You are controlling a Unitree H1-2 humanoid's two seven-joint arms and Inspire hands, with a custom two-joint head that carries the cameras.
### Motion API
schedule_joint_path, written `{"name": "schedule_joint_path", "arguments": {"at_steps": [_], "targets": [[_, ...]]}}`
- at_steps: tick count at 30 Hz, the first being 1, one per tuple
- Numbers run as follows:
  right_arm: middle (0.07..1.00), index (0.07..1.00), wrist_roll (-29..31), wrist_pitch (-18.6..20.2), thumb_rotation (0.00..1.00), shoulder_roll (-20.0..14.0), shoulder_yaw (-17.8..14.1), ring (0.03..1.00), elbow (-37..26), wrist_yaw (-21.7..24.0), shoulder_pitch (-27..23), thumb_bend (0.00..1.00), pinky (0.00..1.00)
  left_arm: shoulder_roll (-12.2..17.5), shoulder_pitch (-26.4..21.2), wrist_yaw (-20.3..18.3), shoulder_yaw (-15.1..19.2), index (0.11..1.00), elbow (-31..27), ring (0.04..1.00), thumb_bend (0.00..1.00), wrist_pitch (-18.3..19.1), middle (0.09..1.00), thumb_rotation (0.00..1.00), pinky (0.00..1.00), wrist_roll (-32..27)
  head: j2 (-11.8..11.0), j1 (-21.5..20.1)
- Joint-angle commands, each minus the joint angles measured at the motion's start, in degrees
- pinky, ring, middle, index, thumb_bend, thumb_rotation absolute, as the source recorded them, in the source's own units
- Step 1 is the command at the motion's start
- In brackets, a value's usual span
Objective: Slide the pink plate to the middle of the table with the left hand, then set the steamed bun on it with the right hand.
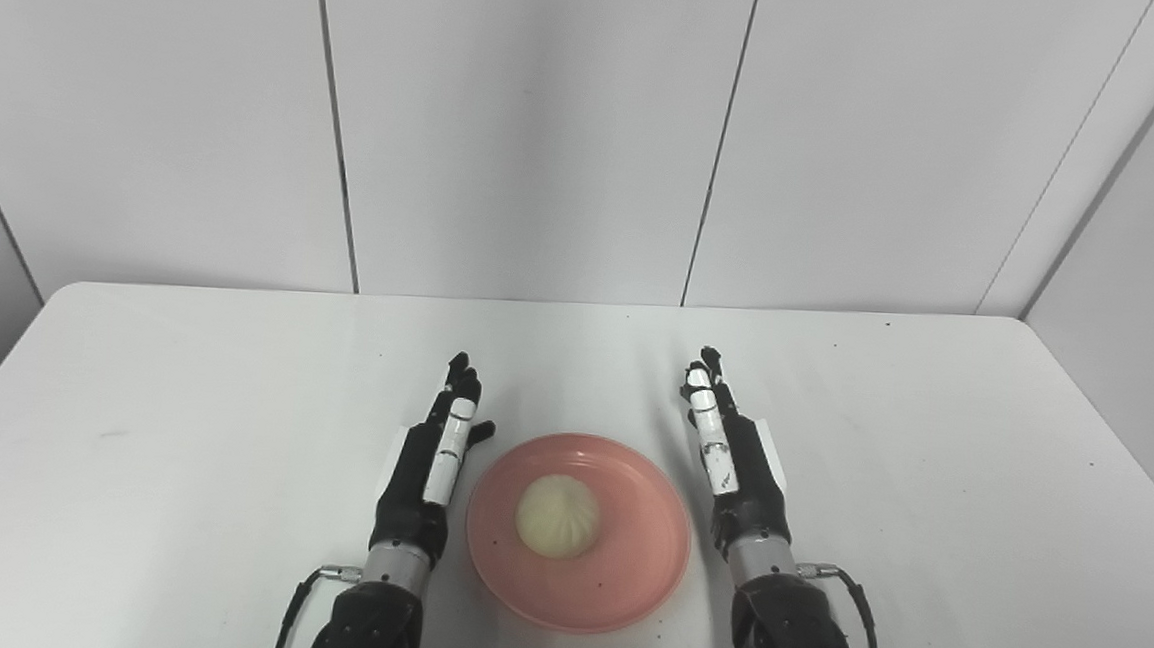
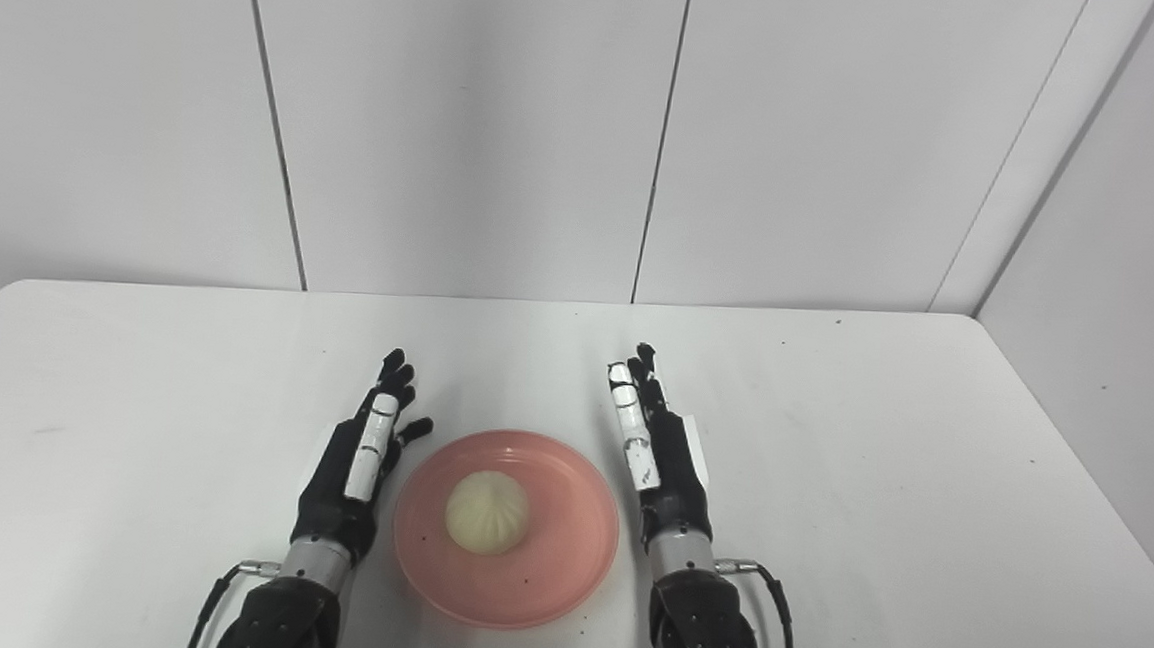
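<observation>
1. Left eye view, plate and bun: pink plate point(image 1: 579, 533) lies flat on the white table point(image 1: 180, 420), near the front edge and about midway across its width. Steamed bun point(image 1: 558, 516) sits on the plate, a little left of the plate's centre, pale and round with pleats meeting at its top.
2. Left eye view, left hand: the left hand point(image 1: 433, 461) is just beside the plate's left rim, with its fingers point(image 1: 460, 385) stretched forward and apart. It grasps nothing. Whether it touches the rim cannot be told.
3. Left eye view, right hand: the right hand point(image 1: 734, 454) is near the plate's right rim, with a narrow strip of bare table between them. Its fingers point(image 1: 706, 377) point away from the robot, extended and released, holding nothing.
4. Right eye view, plate and bun: the same layout shows from a little to the side. The plate point(image 2: 562, 564) lies between the two forearms, and the bun point(image 2: 487, 513) rests on it, left of centre.
5. Right eye view, hands: the left hand point(image 2: 356, 461) is close by the plate's left rim, and the right hand point(image 2: 662, 459) is just off its right rim. Both are spread and hold nothing.
6. Right eye view, backdrop: pale wall panels point(image 2: 469, 117) rise behind the table's far edge.
</observation>
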Motion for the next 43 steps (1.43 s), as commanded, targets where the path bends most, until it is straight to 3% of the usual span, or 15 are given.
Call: {"name": "schedule_joint_path", "arguments": {"at_steps": [1, 22, 25, 29, 31, 43], "targets": [[0.977, 0.999, 0.7, 0.7, 1.00, -0.2, 0.3, 0.957, -1.3, 0.0, -1.6, 0.69, 0.99, -0.1, 0.2, 0.3, 0.3, 1.000, -0.5, 1.000, 0.64, 0.9, 1.000, 1.00, 1.00, 0.1, 0.1, 0.0], [0.971, 0.989, 0.9, 3.3, 1.00, -0.9, 1.4, 0.959, -2.8, 0.1, -1.3, 0.71, 0.98, -0.2, 0.4, 0.4, 0.1, 1.000, -1.4, 1.000, 0.68, 1.9, 1.000, 1.00, 1.00, 0.6, 0.2, -0.2], [0.972, 0.991, 0.8, 3.4, 1.00, -0.9, 1.5, 0.963, -2.9, 0.0, -1.3, 0.71, 0.98, 0.0, 0.5, 1.1, -0.2, 1.000, -1.0, 1.000, 0.65, -0.9, 1.000, 1.00, 1.00, 1.5, 0.2, -0.3], [0.971, 0.988, 0.9, 3.7, 1.00, -0.9, 1.6, 0.962, -3.1, 0.0, -1.2, 0.71, 0.98, 0.1, 0.6, 4.2, -0.6, 1.000, 1.2, 0.999, 0.65, -9.5, 1.000, 1.00, 1.00, 4.5, 0.3, -0.4], [0.970, 0.989, 0.8, 3.8, 1.00, -1.0, 1.7, 0.961, -3.2, 0.0, -1.2, 0.71, 0.98, 0.0, 0.6, 4.7, -0.6, 1.000, 1.9, 1.000, 0.65, -11.9, 0.998, 1.00, 1.00, 5.0, 0.3, -0.3], [0.965, 0.982, 0.5, 4.4, 0.99, -1.1, 2.1, 0.953, -3.6, -0.1, -1.0, 0.70, 0.96, 0.2, 0.7, 4.3, -0.8, 1.000, 2.0, 1.000, 0.64, -11.1, 1.000, 1.00, 1.00, 5.7, 0.4, -0.6]]}}
